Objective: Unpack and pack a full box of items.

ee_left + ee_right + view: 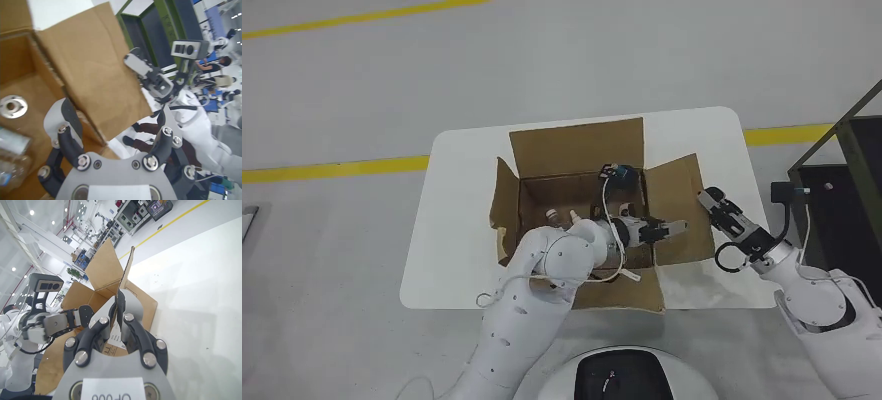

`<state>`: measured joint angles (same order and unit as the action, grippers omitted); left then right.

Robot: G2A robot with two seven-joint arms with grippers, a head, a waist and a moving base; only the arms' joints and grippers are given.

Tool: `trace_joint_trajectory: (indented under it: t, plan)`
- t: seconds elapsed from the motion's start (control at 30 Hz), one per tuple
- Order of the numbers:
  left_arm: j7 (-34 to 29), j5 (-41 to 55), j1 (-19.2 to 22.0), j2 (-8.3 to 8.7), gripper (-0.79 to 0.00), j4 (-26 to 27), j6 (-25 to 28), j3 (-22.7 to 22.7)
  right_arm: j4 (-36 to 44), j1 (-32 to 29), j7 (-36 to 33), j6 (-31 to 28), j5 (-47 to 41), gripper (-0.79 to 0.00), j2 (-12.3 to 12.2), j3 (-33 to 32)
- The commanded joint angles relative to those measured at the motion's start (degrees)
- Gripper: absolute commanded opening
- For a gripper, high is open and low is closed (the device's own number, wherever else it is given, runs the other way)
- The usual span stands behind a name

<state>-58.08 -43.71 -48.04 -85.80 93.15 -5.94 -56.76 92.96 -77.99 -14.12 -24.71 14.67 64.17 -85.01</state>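
Metal flange (12, 107) inside box (577, 150); right end effector (118, 306) clamps side flap (672, 190); left end effector (115, 108) open at wall.

You're in a big robotics lab hall. Grey floor (542, 60) with yellow lines (332, 170), racks (130, 219) of gear, another robot arm (101, 216) behind.

I work over a white surface (442, 260) with rounded corners, set on a pale grey floor (542, 60) crossed by yellow lines (332, 170). To my right stands a dark rack (842, 190) with a green frame. Farther off I see white beams (19, 224), round ceiling lights (31, 212), benches (130, 217) with screens, and a green plant (72, 273) near blue shelves (81, 257).
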Motion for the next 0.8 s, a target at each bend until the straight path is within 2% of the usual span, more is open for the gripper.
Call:
trace_joint_trajectory:
  t: [0.0, 0.33, 0.63, 0.77]
  plan:
    - [-2.85, -7.04, -0.52, 0.81, 0.000, 1.70, -0.48, -1.05, 1.02, -0.56, 0.12, -0.10, 0.31, -0.785, -0.03, -0.34]
    - [-5.33, -27.09, -3.41, 3.72, 0.000, 6.29, 1.75, -8.51, 2.21, -1.86, -0.12, -0.87, 1.54, -0.785, -0.10, -1.18]
    - [-6.89, -37.41, -4.59, 5.13, 0.000, 6.89, 3.45, -13.32, 2.19, -2.30, -0.53, -1.12, 2.28, -0.785, -0.10, -1.37]
    - [-7.34, -39.11, -5.37, 5.48, 0.000, 7.52, 3.35, -15.27, 2.12, -2.44, -0.76, -1.22, 2.67, -0.785, -0.12, -1.59]
